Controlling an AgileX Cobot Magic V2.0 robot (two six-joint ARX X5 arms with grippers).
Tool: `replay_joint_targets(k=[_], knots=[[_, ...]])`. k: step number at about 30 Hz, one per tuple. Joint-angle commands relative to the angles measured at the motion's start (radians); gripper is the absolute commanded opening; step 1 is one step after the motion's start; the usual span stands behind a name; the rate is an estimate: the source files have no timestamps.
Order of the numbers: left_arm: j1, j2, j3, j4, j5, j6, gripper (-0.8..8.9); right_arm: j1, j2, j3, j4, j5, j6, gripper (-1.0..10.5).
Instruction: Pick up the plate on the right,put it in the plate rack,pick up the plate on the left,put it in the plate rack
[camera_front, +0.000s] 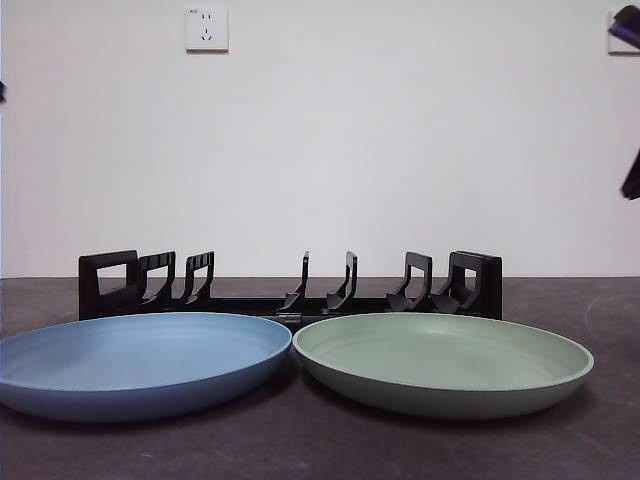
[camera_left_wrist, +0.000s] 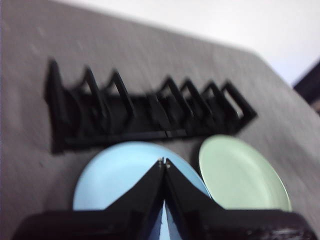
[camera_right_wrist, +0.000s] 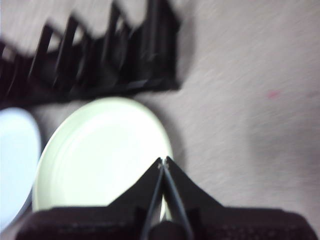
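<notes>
Front view, left to right: blue plate (camera_front: 140, 362) flat on the dark table (camera_front: 300, 450), at the left; green plate (camera_front: 442, 362) flat beside it on the right, the two rims almost meeting at the middle, can't tell if they touch. Black plate rack (camera_front: 290, 288) runs just behind both plates, blocky ends left and right, pairs of upright slotted dividers between, all slots bare. White wall (camera_front: 400, 150) behind, with a wall socket (camera_front: 207, 29) high up left of centre. A black arm tip shows at the right edge, high above the table; which arm it is can't be told from here.

Left wrist view: left gripper (camera_left_wrist: 163, 162) hangs high over the blue plate (camera_left_wrist: 120, 170), jaws closed together to a point, nothing held. Green plate (camera_left_wrist: 240, 172) beside the blue one, rack (camera_left_wrist: 145, 110) beyond both. View is blurred.

Right wrist view: right gripper (camera_right_wrist: 163, 161) hangs over the green plate (camera_right_wrist: 100, 155), near its rim, jaws pressed together, nothing held. One blocky end of the rack (camera_right_wrist: 100, 55) lies just past the plate; a sliver of the blue plate (camera_right_wrist: 15, 160) shows at the picture's edge. Also blurred.

Both plates on the table, neither in the rack.
</notes>
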Motion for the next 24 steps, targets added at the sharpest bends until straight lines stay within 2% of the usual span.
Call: replay_joint_targets(k=[1, 2, 3, 4, 10, 19, 20, 22, 24], knots=[[0.0, 0.122, 0.053, -0.01, 0.069, 0.069, 0.14, 0.001, 0.053, 0.012, -0.003, -0.055, -0.048, 0.2], [0.0, 0.165, 0.069, -0.008, 0.083, 0.068, 1.23, 0.002, 0.074, 0.012, -0.004, -0.074, -0.048, 1.0], [0.0, 0.199, 0.08, -0.006, 0.09, 0.066, 2.92, 0.002, 0.093, 0.012, -0.004, -0.081, -0.047, 1.8], [-0.002, 0.229, 0.087, -0.004, 0.094, 0.06, 3.8, 0.002, 0.109, 0.012, -0.004, -0.081, -0.047, 2.0], [-0.073, 0.321, 0.1, 0.064, 0.086, 0.041, 3.77, 0.004, 0.227, 0.012, 0.053, -0.083, -0.047, 1.9], [-0.205, 0.405, 0.153, 0.082, -0.049, 0.047, 3.76, 0.085, 0.492, 0.012, 0.159, -0.081, -0.047, 1.9], [-0.21, 0.405, 0.153, 0.082, -0.054, 0.047, 3.76, 0.087, 0.513, 0.012, 0.164, -0.08, -0.047, 1.7], [-0.215, 0.405, 0.153, 0.082, -0.071, 0.047, 3.76, 0.087, 0.537, 0.012, 0.164, -0.08, -0.047, 0.5], [-0.216, 0.405, 0.153, 0.082, -0.07, 0.047, 3.76, 0.087, 0.539, 0.012, 0.165, -0.077, -0.046, -0.1]])
